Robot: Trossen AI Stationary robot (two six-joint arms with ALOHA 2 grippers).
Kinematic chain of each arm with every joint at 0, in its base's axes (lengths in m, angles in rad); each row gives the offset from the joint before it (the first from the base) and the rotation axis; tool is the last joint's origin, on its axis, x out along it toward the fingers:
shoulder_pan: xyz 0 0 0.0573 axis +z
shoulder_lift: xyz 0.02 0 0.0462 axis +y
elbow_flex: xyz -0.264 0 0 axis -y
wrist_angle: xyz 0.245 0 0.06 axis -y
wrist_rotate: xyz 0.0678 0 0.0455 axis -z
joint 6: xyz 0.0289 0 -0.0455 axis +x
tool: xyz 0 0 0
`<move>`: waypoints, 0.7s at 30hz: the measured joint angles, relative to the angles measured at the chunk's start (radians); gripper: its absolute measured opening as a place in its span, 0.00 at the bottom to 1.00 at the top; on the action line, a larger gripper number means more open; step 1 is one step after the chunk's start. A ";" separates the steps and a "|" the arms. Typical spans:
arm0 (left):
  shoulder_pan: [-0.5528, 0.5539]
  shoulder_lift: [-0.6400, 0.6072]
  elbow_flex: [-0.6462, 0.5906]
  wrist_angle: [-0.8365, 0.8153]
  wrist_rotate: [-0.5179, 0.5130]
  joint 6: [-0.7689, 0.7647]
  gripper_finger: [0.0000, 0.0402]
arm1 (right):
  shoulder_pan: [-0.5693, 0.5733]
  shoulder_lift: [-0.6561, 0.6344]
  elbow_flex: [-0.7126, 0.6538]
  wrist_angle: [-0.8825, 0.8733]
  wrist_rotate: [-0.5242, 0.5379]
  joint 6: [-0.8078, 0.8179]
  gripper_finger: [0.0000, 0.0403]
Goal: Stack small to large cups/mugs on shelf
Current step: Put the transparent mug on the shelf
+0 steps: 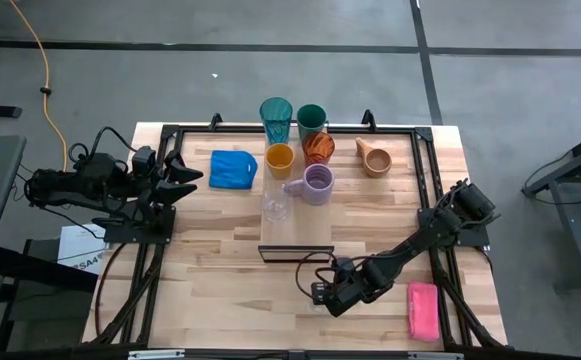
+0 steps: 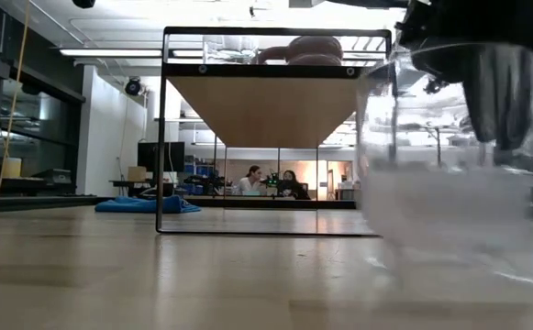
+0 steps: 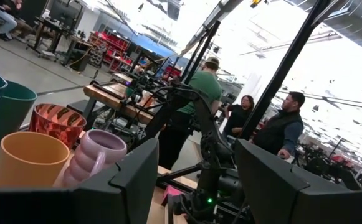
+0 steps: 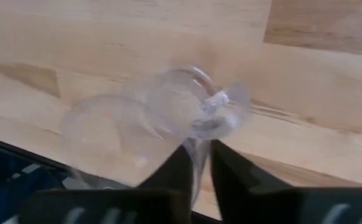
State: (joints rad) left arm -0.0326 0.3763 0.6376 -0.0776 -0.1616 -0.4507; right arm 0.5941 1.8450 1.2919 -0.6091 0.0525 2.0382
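a clear glass (image 4: 168, 118) sits on the table near the front edge, just before the shelf (image 1: 296, 232). the right gripper (image 4: 198, 163) has its fingers pinched on the rim. this looks like the pickup step; next it needs a lift onto the shelf. the left gripper (image 1: 188, 176) waits open at the left.

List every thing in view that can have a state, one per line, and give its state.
Right gripper: fingers shut on clear glass rim.
Left gripper: fingers open, holding nothing.
Second glass: upright on shelf.
Tan mug: upright.
Teal tumbler: upright.
Green cup: upright.
Red cup: upright.
Orange cup: upright.
Lavender mug: upright.
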 joint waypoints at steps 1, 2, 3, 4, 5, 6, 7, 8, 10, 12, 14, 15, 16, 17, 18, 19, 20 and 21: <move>0.000 0.000 0.000 0.000 0.000 0.000 0.50 | 0.000 0.000 0.000 -0.001 0.000 -0.012 0.03; 0.000 0.000 0.000 0.000 -0.001 0.000 0.50 | 0.000 0.000 0.000 -0.001 0.000 -0.022 0.02; 0.000 0.000 0.000 0.000 -0.004 0.000 0.50 | 0.000 0.000 0.000 0.000 -0.001 -0.028 0.02; 0.000 0.000 0.000 0.000 -0.007 0.000 0.50 | 0.000 -0.003 0.000 -0.002 -0.005 -0.041 0.03; 0.000 0.000 0.000 0.000 -0.008 0.000 0.50 | 0.001 -0.008 0.000 -0.007 -0.014 -0.060 0.03; 0.000 0.000 0.000 0.000 -0.008 0.000 0.50 | 0.002 -0.017 0.000 -0.017 -0.030 -0.081 0.02; 0.000 0.000 0.000 0.000 -0.008 0.000 0.50 | 0.005 -0.030 0.000 -0.036 -0.045 -0.104 0.01; 0.000 0.000 0.000 0.000 -0.008 0.000 0.50 | 0.010 -0.046 0.000 -0.064 -0.054 -0.127 0.01; 0.000 0.000 0.000 0.000 -0.008 0.000 0.50 | 0.025 -0.086 0.000 -0.140 -0.076 -0.164 0.01; 0.000 0.000 0.000 -0.001 -0.008 0.000 0.50 | 0.049 -0.134 0.000 -0.247 -0.100 -0.214 0.00; 0.000 0.000 0.000 -0.002 -0.008 0.000 0.50 | 0.081 -0.188 0.000 -0.376 -0.131 -0.242 0.00; 0.000 0.000 0.000 -0.004 -0.008 0.000 0.50 | 0.098 -0.216 -0.001 -0.441 -0.142 -0.254 0.00; 0.000 0.000 0.000 -0.005 -0.008 0.000 0.50 | 0.118 -0.248 -0.009 -0.492 -0.157 -0.264 0.00; 0.000 0.000 0.000 -0.005 -0.008 0.000 0.50 | 0.135 -0.283 -0.027 -0.530 -0.174 -0.266 0.00; 0.000 0.000 0.000 -0.005 -0.008 0.000 0.50 | 0.151 -0.320 -0.051 -0.558 -0.194 -0.266 0.00; 0.000 0.000 0.000 -0.005 -0.008 0.000 0.50 | 0.167 -0.365 -0.085 -0.566 -0.207 -0.265 0.00; 0.000 0.000 0.000 -0.005 -0.008 0.000 0.50 | 0.182 -0.411 -0.123 -0.560 -0.220 -0.259 0.00; 0.000 0.001 0.000 -0.004 -0.008 0.000 0.50 | 0.198 -0.461 -0.164 -0.551 -0.228 -0.246 0.00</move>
State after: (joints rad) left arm -0.0326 0.3770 0.6376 -0.0821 -0.1692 -0.4507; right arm 0.7917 1.3836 1.1275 -1.1598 -0.1758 1.7917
